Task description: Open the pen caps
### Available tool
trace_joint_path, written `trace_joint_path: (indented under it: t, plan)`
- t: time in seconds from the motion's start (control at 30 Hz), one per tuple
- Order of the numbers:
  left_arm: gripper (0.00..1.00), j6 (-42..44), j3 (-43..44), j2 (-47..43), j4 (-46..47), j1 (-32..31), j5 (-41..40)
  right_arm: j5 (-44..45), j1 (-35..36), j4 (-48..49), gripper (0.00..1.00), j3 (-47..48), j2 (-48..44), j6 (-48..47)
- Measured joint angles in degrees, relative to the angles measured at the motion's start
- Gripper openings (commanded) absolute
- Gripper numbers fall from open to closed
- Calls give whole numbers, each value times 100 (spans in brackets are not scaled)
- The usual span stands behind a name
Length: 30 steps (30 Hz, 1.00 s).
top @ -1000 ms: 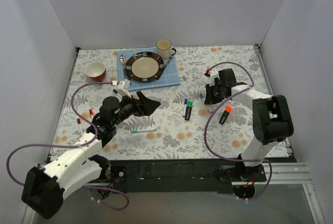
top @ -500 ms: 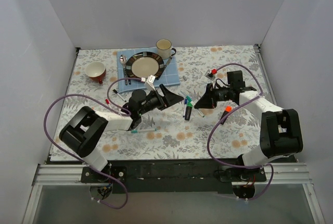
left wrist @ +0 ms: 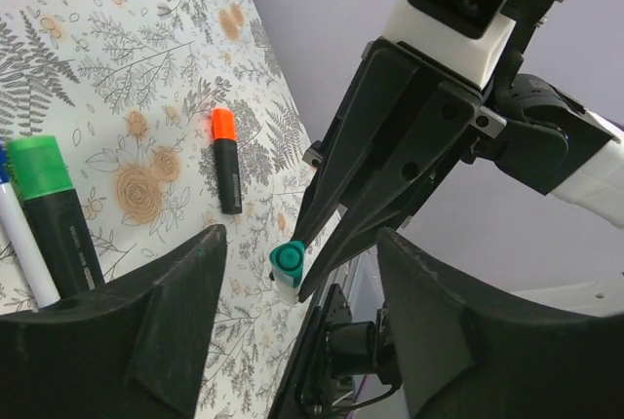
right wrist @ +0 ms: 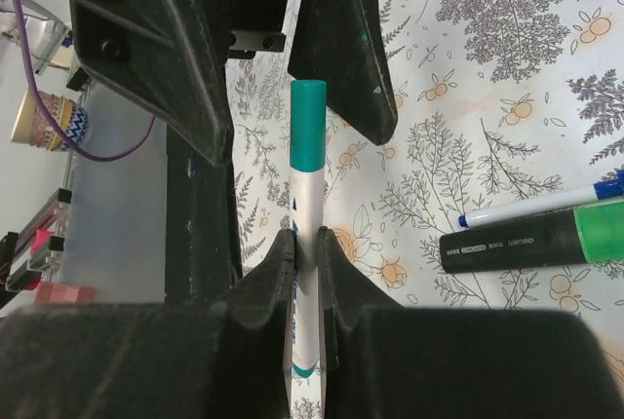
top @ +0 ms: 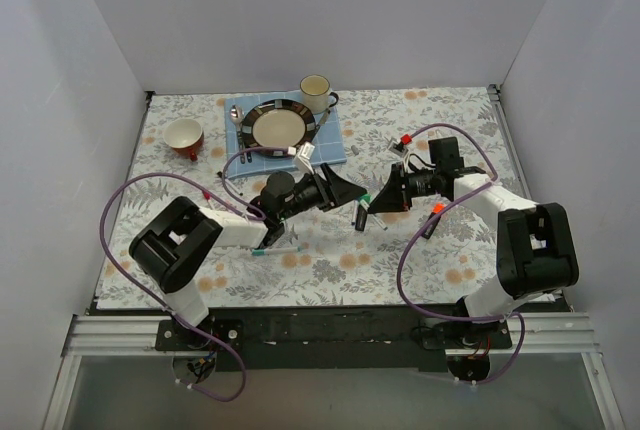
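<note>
My right gripper (right wrist: 307, 239) is shut on a white pen (right wrist: 306, 207), held above the table with its teal cap (right wrist: 308, 127) pointing away. My left gripper (left wrist: 302, 244) faces it, open, one finger (right wrist: 166, 49) on each side of the teal cap (left wrist: 287, 259) and neither touching it. From above, the left gripper (top: 350, 193) and right gripper (top: 380, 200) meet at mid-table. A black marker with a green cap (top: 361, 216) lies just below them, beside a blue-capped pen (right wrist: 546, 205). An orange-capped marker (top: 432, 220) lies further right.
Another teal-ended pen (top: 275, 248) lies left of centre and a red-ended pen (top: 207, 193) further left. A plate (top: 280, 127) on a blue cloth, a mug (top: 317, 90) and a red bowl (top: 185, 135) stand at the back. White walls enclose the table.
My left gripper has reached right to the right gripper, its jaws narrowing around the teal cap. The right gripper has risen and moved left with the pen.
</note>
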Motion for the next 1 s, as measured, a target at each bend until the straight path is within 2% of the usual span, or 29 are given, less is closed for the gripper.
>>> trace_joint_path:
  t: [0.3, 0.63, 0.77, 1.0]
  plan:
    - [40, 155, 72, 212, 216, -271, -122, -85, 24, 140, 1, -4, 31, 120]
    - [40, 387, 79, 212, 282, -385, -717, -105, 24, 247, 1, -72, 74, 184]
    - [25, 448, 79, 197, 284, -393, -1003, -105, 24, 251, 1, -74, 79, 188]
    - [13, 483, 79, 186, 330, -400, -1117, -146, 24, 260, 1, -74, 94, 190]
